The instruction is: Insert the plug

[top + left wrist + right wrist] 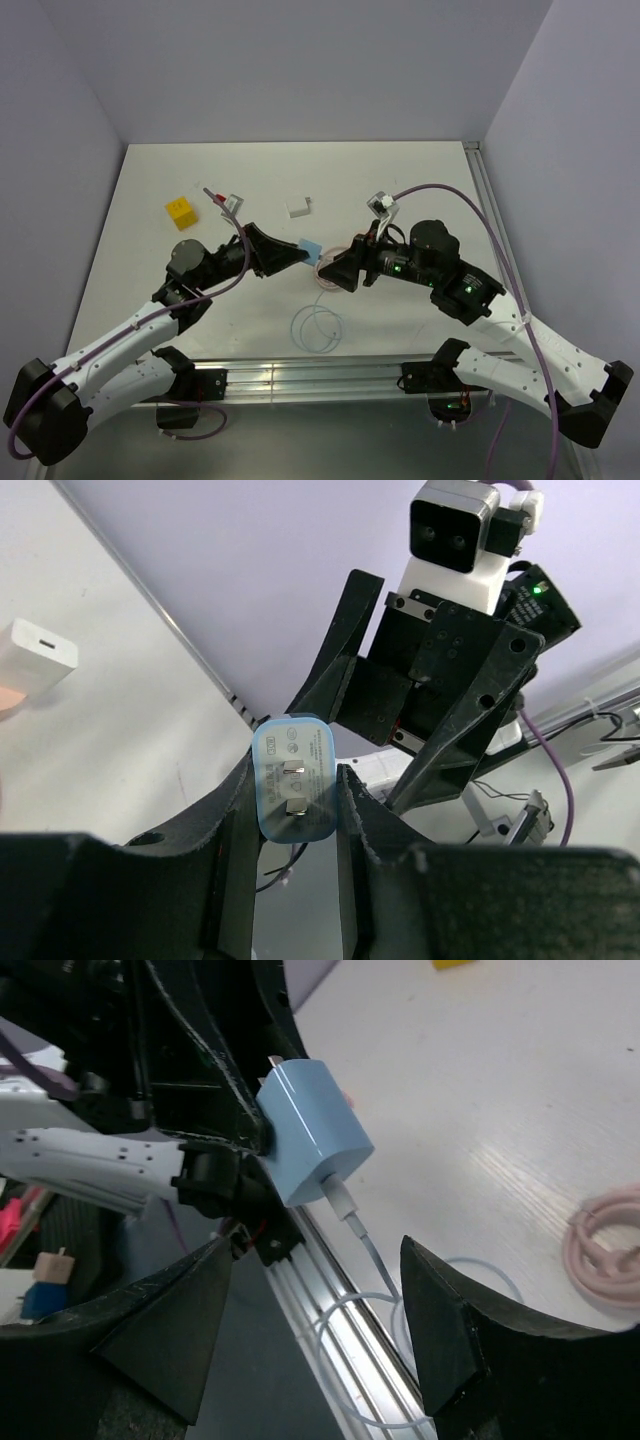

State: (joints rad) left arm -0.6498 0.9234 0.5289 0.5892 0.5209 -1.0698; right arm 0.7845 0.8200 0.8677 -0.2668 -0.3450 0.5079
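Observation:
The plug (309, 246), a small light-blue block with two metal prongs (293, 790), is held above the table between the fingers of my left gripper (298, 256). In the right wrist view the plug (315, 1130) has a thin white cable (365, 1245) running out of its underside. The cable hangs down to a loop (318, 327) on the table. My right gripper (332, 270) is open and empty. It faces the plug from the right, a short gap away, with its fingers (440, 1330) spread either side of the cable.
A pink coiled piece (324, 276) lies under the grippers and shows in the right wrist view (605, 1245). A white adapter block (298, 207) sits further back. A yellow cube (180, 212) lies at the back left.

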